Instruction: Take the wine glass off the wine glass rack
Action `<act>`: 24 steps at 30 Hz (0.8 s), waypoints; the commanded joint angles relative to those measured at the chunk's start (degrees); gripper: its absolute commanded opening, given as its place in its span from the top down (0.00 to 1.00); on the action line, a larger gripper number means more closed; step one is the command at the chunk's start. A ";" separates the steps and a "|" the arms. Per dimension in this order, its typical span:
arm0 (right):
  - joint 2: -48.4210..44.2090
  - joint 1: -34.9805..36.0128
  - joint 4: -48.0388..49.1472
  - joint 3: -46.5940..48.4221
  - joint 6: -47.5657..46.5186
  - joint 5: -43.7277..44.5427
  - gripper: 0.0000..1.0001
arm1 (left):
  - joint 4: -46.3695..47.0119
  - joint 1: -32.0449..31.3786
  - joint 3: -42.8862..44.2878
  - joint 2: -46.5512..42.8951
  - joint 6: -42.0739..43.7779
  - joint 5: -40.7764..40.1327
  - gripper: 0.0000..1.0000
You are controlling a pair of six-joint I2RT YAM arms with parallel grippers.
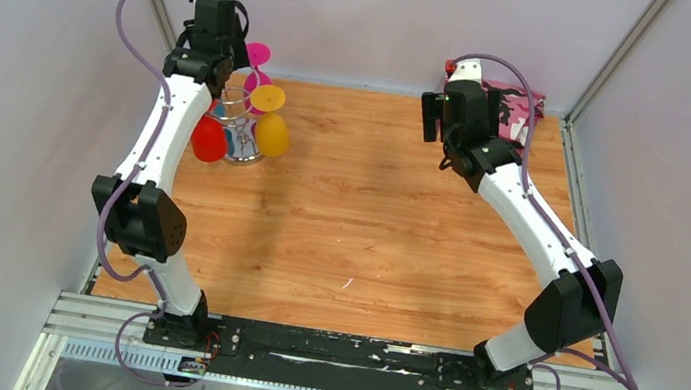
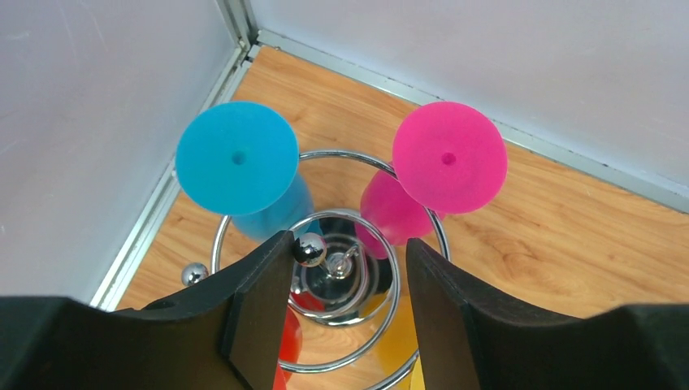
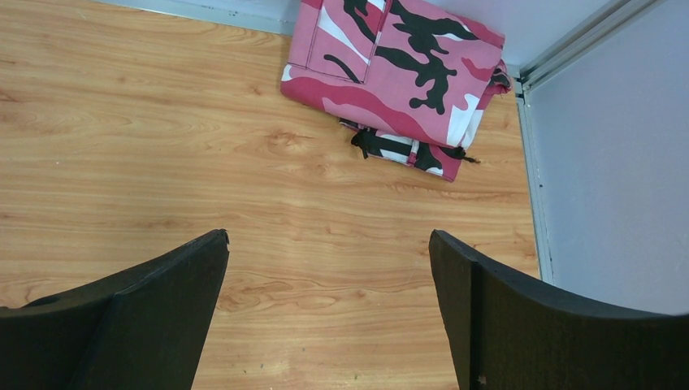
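Observation:
The wine glass rack (image 2: 345,284) is a chrome wire stand in the table's far left corner, also in the top view (image 1: 244,141). Wine glasses hang from it upside down: a blue one (image 2: 237,158), a pink one (image 2: 449,157), a red one (image 1: 208,140) and a yellow one (image 1: 272,133). My left gripper (image 2: 349,244) hovers open right above the rack. The ball on the central post (image 2: 309,249) shows just beside its left finger, and nothing is gripped. My right gripper (image 3: 329,237) is wide open and empty over bare wood at the far right.
A folded pink camouflage cloth (image 3: 398,73) lies in the far right corner, beside my right arm in the top view (image 1: 519,112). Pale walls with metal rails (image 2: 244,32) close in the table on the left, back and right.

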 commanded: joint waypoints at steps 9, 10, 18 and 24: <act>0.09 -0.31 -0.52 0.24 0.86 0.51 0.01 | -1.29 0.27 3.83 4.29 1.59 -1.19 0.48; 0.12 -0.39 -0.56 0.26 0.86 0.53 0.01 | -1.29 0.30 3.74 4.33 1.63 -1.22 0.48; 0.44 -0.65 -0.68 -0.02 0.86 0.87 0.01 | -1.66 0.35 3.63 4.82 2.30 -1.30 0.63; 0.54 -0.74 -0.82 -0.17 0.86 1.02 0.01 | -2.24 0.54 3.58 4.58 3.06 -2.05 0.86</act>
